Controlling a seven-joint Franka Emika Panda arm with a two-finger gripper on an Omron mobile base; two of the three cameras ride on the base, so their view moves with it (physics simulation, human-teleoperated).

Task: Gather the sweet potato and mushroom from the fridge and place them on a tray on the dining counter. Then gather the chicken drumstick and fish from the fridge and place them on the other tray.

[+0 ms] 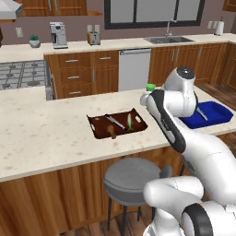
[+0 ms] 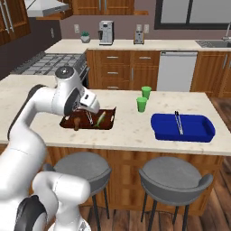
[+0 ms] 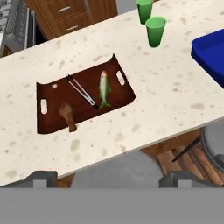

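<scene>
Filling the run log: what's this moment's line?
brown tray: drumstick, fish, tongs | blue tray: tongs | pincer: open, above counter edge

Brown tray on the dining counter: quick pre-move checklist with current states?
1. Chicken drumstick inside the brown tray: ok.
2. Fish inside the same tray, right of the tongs: ok.
3. Tool free of any load: ok, fingertips stand wide apart above the counter edge with nothing between them.
4. Sweet potato and mushroom on the blue tray: not ok, only tongs visible in it.
5. Green cups upright, apart from both trays: ok.
6. Dining counter space between the trays: ok.
</scene>
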